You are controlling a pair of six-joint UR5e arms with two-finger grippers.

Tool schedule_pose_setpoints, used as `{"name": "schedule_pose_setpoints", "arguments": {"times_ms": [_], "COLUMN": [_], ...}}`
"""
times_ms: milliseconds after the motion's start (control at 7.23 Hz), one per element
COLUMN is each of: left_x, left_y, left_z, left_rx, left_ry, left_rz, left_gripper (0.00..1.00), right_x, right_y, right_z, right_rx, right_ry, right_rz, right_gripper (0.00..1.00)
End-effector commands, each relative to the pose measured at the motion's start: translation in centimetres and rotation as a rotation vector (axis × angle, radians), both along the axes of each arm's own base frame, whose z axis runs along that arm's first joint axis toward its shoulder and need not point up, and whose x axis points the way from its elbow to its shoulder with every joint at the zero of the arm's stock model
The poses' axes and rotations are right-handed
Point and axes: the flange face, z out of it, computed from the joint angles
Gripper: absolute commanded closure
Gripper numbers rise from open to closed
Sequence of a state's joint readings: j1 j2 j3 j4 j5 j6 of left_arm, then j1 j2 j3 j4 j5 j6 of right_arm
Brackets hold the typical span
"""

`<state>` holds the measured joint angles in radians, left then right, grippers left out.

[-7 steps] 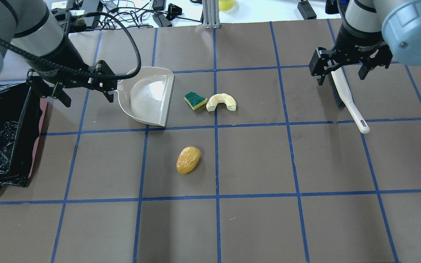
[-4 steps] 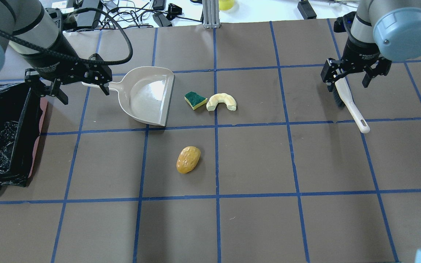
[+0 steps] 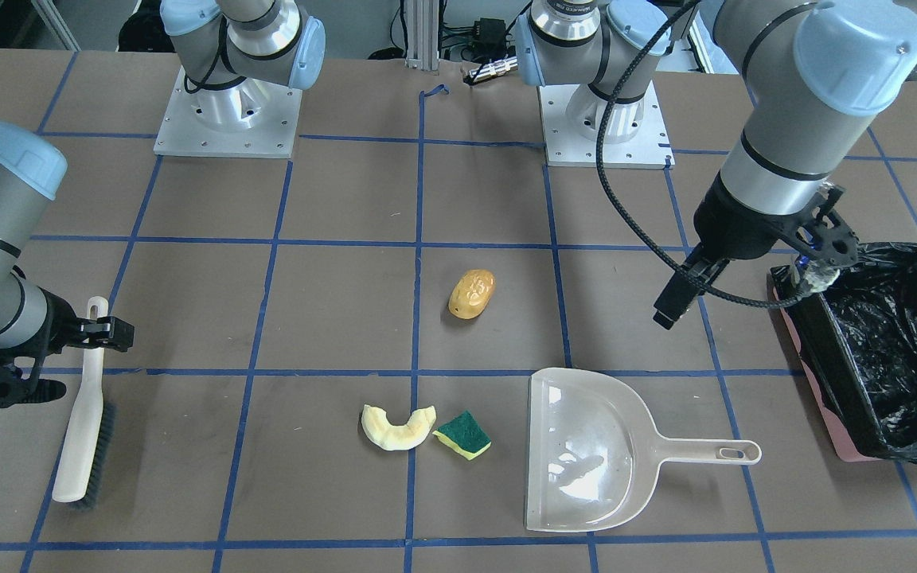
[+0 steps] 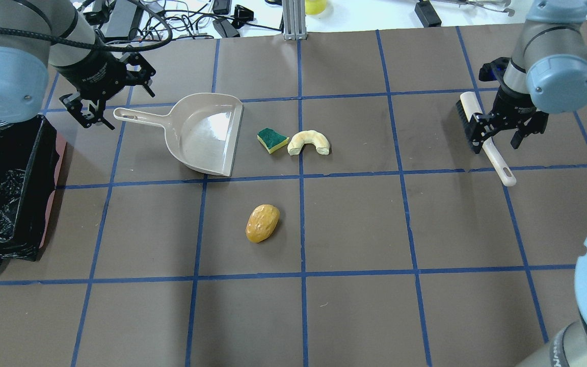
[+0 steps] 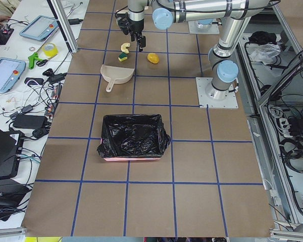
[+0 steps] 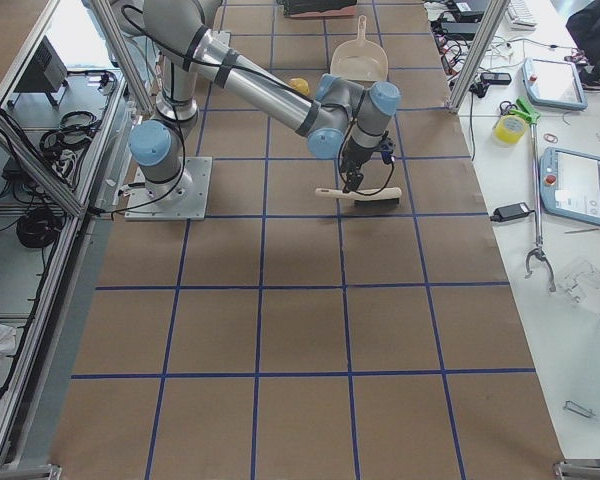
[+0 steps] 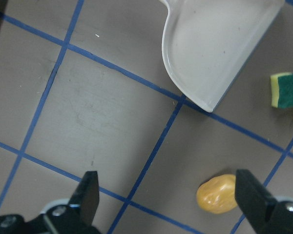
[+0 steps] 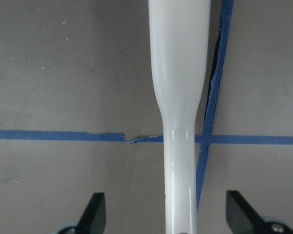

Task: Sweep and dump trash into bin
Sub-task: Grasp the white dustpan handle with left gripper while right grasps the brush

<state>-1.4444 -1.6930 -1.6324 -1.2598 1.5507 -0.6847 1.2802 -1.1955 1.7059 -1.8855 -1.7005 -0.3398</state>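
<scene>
Blue tape (image 4: pixel 302 229) grids the brown table (image 4: pixel 365 224) under a beige dustpan (image 4: pixel 207 132), yellow-brown lump (image 4: pixel 262 223), pale-yellow slice (image 4: pixel 309 141) and green-and-yellow sponge (image 4: pixel 272 139)

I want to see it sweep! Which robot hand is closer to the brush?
The right. The right gripper hangs open over the brush, straddling its handle. The left gripper is far across the table, by the dustpan handle.

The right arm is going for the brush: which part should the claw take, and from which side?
Take the brush by its narrow white handle, just past the bristles, from straight above, closing across its width. The handle lies flat with bare table either side, and the open right claw straddles it.
</scene>
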Motion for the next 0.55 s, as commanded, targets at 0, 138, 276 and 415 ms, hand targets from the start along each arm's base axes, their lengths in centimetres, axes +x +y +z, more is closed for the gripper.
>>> {"name": "schedule_pose_setpoints", "arguments": {"times_ms": [0,138,276,415], "left_x": [2.8,3.1,3.4,3.7], "left_y": [-3.3,-5.0,-6.5,-7.8], "left_z": [-3.5,-5.2,-7.2,-9.2], "left_rx": [-0.036,-0.086,-0.079,-0.059], "left_ry": [0.026,0.026,0.029,0.035], "left_rz": [0.181,0.185,0.193,0.232], "left_gripper": [0.0,0.0,0.0,0.0], "right_x": [-1.8,-1.8,-1.8,-1.9], "right_y": [1.8,2.3,2.3,2.2], "right_z": [-2.0,-2.5,-2.5,-2.4], "right_rx": [0.03,0.045,0.042,0.037], "right_ry": [-0.018,-0.022,-0.019,-0.014], "right_rz": [0.003,0.001,-0.002,-0.006], "right_gripper": [0.13,0.16,0.21,0.29]}}
